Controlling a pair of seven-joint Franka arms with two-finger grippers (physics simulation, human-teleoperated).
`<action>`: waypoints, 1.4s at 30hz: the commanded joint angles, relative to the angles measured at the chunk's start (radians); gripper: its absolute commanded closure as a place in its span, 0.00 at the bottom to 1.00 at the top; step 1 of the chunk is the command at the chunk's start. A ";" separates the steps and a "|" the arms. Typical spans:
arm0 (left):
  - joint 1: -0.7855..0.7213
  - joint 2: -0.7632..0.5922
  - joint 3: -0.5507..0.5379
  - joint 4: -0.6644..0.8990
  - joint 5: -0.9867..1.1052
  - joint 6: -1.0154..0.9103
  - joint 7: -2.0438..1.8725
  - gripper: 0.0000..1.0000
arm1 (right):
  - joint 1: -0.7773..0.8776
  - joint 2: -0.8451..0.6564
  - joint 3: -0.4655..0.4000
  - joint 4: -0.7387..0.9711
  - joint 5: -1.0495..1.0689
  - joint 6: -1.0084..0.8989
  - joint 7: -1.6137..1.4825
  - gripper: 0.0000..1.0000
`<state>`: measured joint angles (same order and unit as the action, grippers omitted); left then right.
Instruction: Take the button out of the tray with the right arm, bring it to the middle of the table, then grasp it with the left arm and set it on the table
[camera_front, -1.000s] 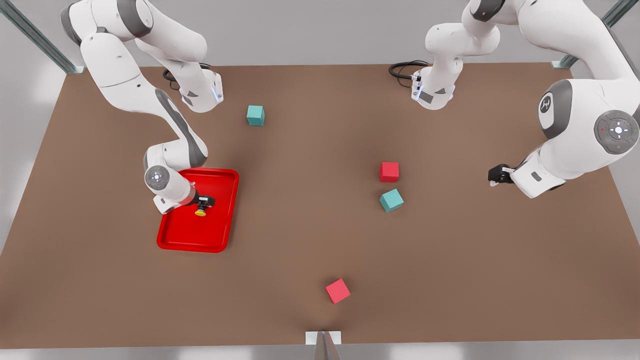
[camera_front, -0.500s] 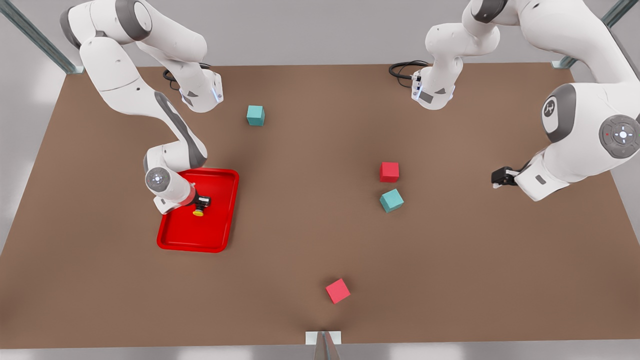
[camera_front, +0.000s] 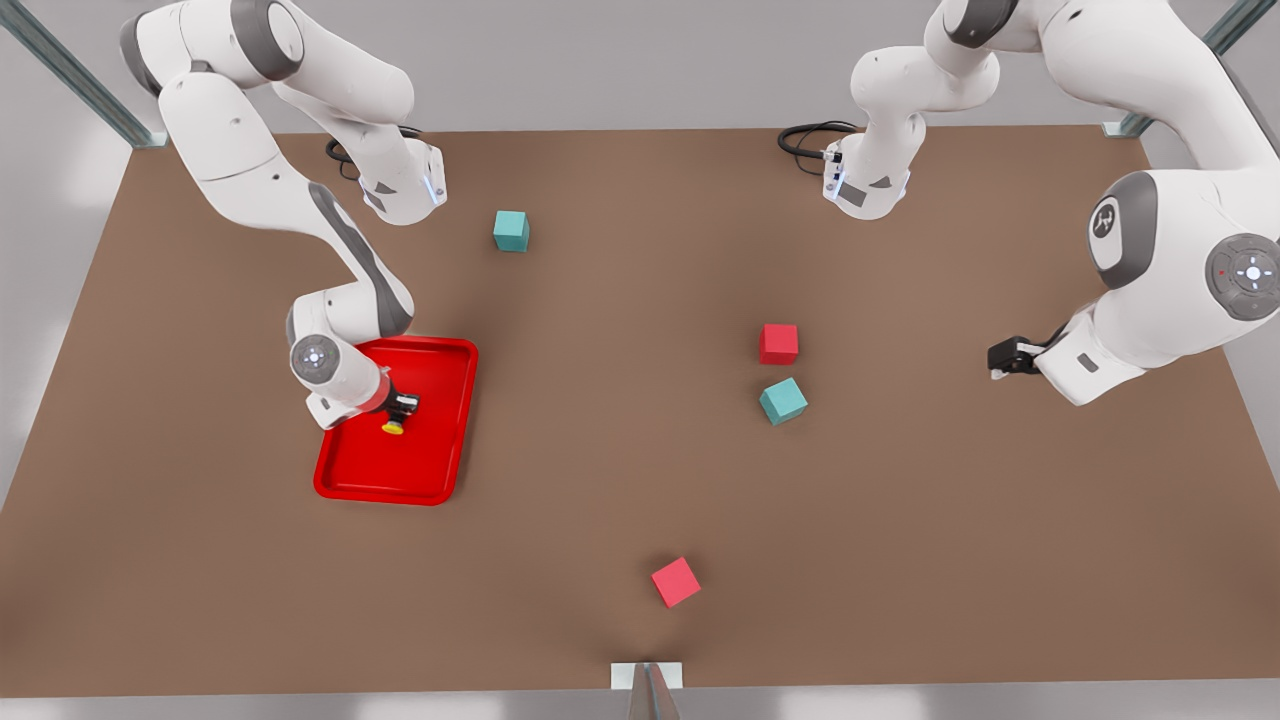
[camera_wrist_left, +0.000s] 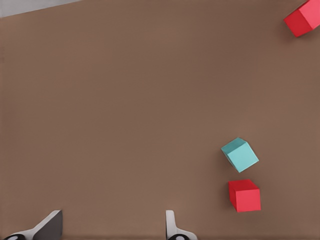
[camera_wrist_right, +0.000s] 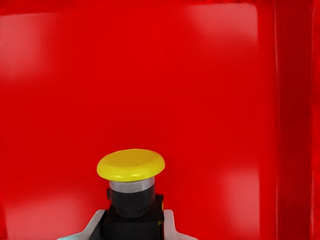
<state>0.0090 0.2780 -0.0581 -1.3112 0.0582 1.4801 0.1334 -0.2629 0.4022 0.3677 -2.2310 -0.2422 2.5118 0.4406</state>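
Lifting straight up is advised: the button (camera_wrist_right: 131, 181) seems clamped between the right gripper (camera_front: 401, 408) fingertips, above the tray (camera_front: 440, 470); the left gripper (camera_front: 1003, 357) is held released.

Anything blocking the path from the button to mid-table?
Nothing visible does. The right gripper is shut on the button over the tray; the table between tray and middle is bare. The red cube and teal cube lie beyond.
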 joint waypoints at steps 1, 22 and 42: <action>0.000 -0.002 0.000 0.001 0.002 0.000 0.005 0.00 | 0.005 -0.016 0.000 0.016 0.001 -0.027 0.006 0.53; 0.012 -0.005 0.000 0.001 0.006 -0.001 0.012 0.00 | 0.728 0.391 -0.334 1.067 0.350 -0.591 0.339 0.55; 0.014 -0.010 0.000 0.004 0.008 -0.004 0.012 0.00 | 0.979 0.708 -0.331 1.438 0.462 -0.257 0.736 0.54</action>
<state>0.0228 0.2698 -0.0581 -1.3074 0.0653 1.4764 0.1443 0.7126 1.1048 0.0365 -0.7983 0.2164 2.1778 0.9099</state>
